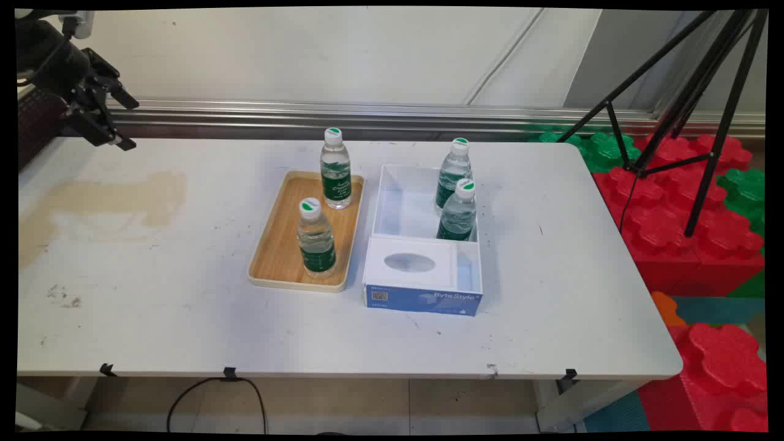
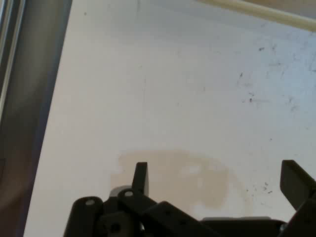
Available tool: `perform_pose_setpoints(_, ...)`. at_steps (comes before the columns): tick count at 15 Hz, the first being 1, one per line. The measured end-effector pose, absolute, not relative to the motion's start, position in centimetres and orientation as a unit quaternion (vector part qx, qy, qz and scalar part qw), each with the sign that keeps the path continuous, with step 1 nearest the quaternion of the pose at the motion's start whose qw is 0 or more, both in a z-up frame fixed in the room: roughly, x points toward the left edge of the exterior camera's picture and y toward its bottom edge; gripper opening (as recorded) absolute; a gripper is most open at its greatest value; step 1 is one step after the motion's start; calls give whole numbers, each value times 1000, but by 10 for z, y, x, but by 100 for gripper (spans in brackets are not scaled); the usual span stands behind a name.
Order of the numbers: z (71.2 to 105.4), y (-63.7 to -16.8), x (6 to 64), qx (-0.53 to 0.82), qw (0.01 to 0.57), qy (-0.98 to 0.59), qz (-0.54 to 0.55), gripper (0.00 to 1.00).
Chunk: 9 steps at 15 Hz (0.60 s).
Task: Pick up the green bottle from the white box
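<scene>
Claw [image 1: 122, 122] hangs at the far left of the tabletop [image 1: 153, 318], raised above it, its two fingers spread wide and holding nothing. The hand view shows the fingertips [image 2: 140, 175] well apart over a tan stain [image 1: 116, 196] on the bare white surface, with nothing between them.

The nearest things stand well off to the right. A wooden tray [image 1: 278, 257] carries two water bottles with green labels, a back bottle [image 1: 335, 168] and a front bottle [image 1: 315, 236], both upright. Just beside the tray on its right is a white box [image 1: 398, 202], open at the top, with two more bottles [image 1: 456, 208] standing close together in its far right corner. At the box's near end sits a blue tissue box [image 1: 422, 278], touching it or nearly so. A black tripod [image 1: 692, 92] stands beyond the tabletop's right end, above red and green foam blocks [image 1: 674, 208].

The bottles are tall and narrow, so, as I judge it, a sideways brush from the claw or its hanging cables would tip one, and one falling in the tray could knock its neighbour. The pair in the box stand so close that a wide claw reaching for one would likely bump the other.
</scene>
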<state>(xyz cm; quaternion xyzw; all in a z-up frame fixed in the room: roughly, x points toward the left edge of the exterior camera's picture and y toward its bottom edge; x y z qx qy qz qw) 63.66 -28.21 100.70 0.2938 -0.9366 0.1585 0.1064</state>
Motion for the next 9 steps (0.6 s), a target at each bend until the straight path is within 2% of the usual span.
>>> perform_pose_setpoints(4, 1006, -289, 620, 305, 139, -930, 149, 100)
perform_pose_setpoints(9, 1019, -328, 547, 318, 235, -909, 133, 100)
